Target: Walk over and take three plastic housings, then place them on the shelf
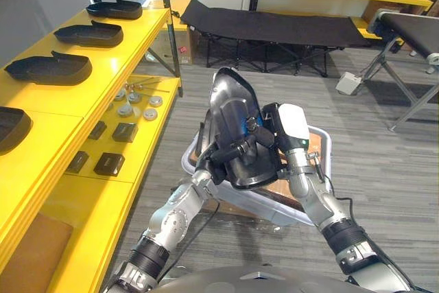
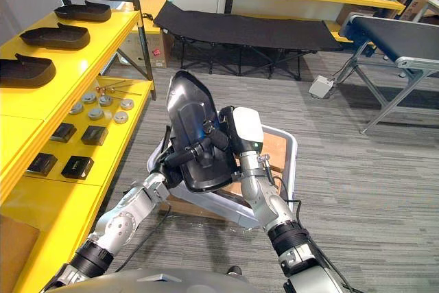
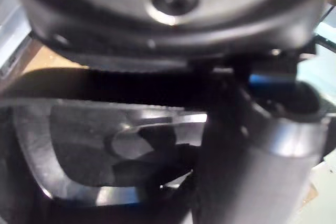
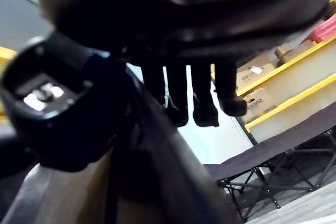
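Looking down over the robot's arms, you see the yellow shelf (image 1: 103, 66) on the robot's left. Its top level carries a row of housings (image 1: 49, 68) laid one after another, with bare yellow between them. Next comes the left hand (image 1: 232, 150), fingers curled over the lower part of the housing (image 1: 233, 104) that is held up between both hands. On its other side the right hand (image 1: 281, 128) pinches the housing's edge between thumb and fingers, above the grey bin (image 1: 271, 207) on the floor.

The worry, to my eye, is the swing across to the shelf. The housing stands nearly on end, tall above a grip at its lower half, so it could tip or twist out if one hand lets go early. Set down too close, it could also knock a housing lying there.

It is a glossy black shell, long and narrowing to a point at the top, with its hollow side towards the robot. By the look of it, it is light and slippery.
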{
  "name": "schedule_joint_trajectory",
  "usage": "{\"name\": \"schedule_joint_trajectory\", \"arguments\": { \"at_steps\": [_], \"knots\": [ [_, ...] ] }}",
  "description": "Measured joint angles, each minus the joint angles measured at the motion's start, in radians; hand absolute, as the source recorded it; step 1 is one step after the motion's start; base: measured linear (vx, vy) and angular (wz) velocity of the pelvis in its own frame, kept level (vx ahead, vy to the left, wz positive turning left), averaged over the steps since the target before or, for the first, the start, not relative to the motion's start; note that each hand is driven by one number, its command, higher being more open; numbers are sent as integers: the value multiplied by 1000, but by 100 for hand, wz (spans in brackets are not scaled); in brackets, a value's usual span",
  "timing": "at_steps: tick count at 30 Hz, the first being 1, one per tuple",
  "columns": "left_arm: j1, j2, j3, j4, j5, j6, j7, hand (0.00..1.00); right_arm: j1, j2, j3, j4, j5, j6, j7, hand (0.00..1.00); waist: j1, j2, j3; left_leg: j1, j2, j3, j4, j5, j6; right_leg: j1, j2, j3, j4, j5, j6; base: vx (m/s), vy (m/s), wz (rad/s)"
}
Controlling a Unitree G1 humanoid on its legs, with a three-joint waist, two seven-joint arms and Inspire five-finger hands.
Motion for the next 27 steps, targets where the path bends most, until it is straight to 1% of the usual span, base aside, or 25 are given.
{"name": "schedule_joint_trajectory", "arguments": {
  "at_steps": [4,10,12,14,15,16,18,25,27],
  "knots": [
    [35,-3,9,-56,35,-27,-4,0,35,11,-11,-67,7,0,-14,0,-4,0,0,4,0,7,-1,-1,-1,-2,1,4,0,0,0,16,17,-7],
    [90,-38,38,-70,126,-106,-5,0,79,64,-21,-85,33,-1,-43,0,-2,0,0,13,0,18,-7,-3,-3,-3,2,7,0,0,-1,13,21,-4],
    [108,-62,60,-71,143,-145,28,0,96,81,-15,-96,66,-3,-48,0,-3,0,0,16,-1,21,-9,-4,-4,-3,2,9,0,0,-1,0,0,0],
    [113,-120,123,-84,153,-239,78,0,140,100,-10,-107,108,-2,-49,0,-1,-1,1,16,-1,21,-14,-4,-4,-5,3,9,0,-1,-2,0,0,0],
    [114,-128,128,-110,182,-261,96,0,153,126,1,-108,137,-3,-55,0,-1,1,2,16,-1,21,-15,-4,-4,-6,3,9,0,-1,-3,0,0,0],
    [115,-118,130,-111,192,-277,101,0,151,153,1,-109,145,-3,-54,0,-5,4,1,16,-1,22,-15,-4,-4,-6,3,10,0,-2,-3,0,0,0],
    [115,-120,130,-111,198,-291,103,0,151,157,1,-110,145,-3,-53,0,-5,2,2,16,-1,22,-15,-4,-4,-6,3,10,0,-2,-3,0,0,0],
    [115,-121,130,-112,196,-292,100,0,151,160,2,-112,147,-3,-56,0,-5,1,3,16,-2,22,-15,-5,-4,-9,3,12,0,-3,-4,0,0,0],
    [115,-121,130,-112,191,-292,86,0,151,160,3,-112,147,-3,-67,0,-6,1,3,16,-2,24,-15,-6,-4,-11,3,14,0,-3,-4,2,10,-2]
  ]
}}
